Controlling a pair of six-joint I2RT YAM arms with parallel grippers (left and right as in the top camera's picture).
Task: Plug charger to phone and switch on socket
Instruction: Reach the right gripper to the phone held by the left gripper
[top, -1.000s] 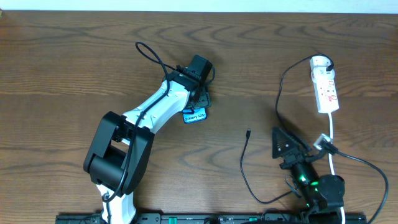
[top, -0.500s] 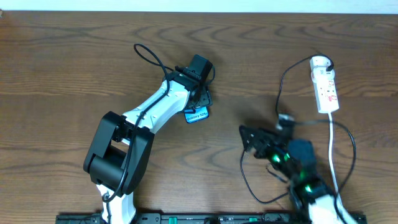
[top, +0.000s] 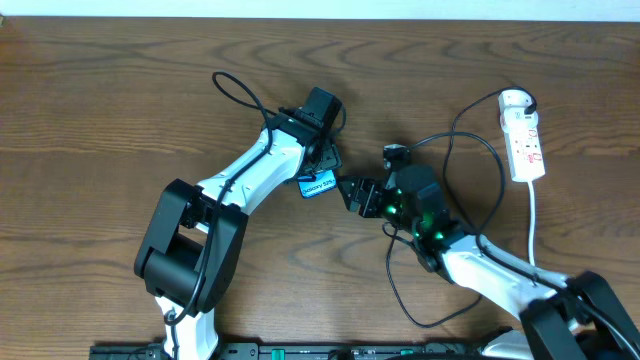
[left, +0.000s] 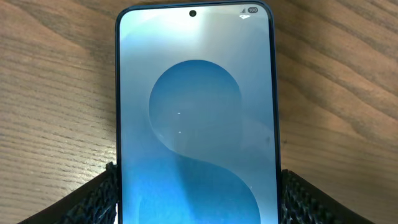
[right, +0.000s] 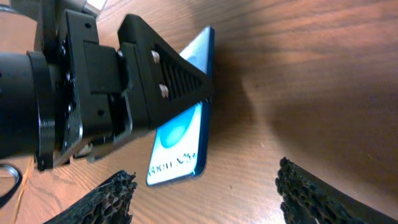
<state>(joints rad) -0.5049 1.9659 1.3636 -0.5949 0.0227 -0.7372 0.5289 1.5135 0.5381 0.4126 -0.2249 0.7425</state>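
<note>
Left tool (top: 320, 168) clamps phone (top: 315, 185); right tool (top: 352, 192) (agape) just beside.

My right pincer (top: 348, 193) is no longer tucked back by its base. Over the last second it swings out across the table and now faces the phone (top: 316, 184), fingers apart, with the phone's end just ahead of the tips. The arm behind the pincer now covers the charger (top: 392, 278) tip, which lay bare before.
</note>
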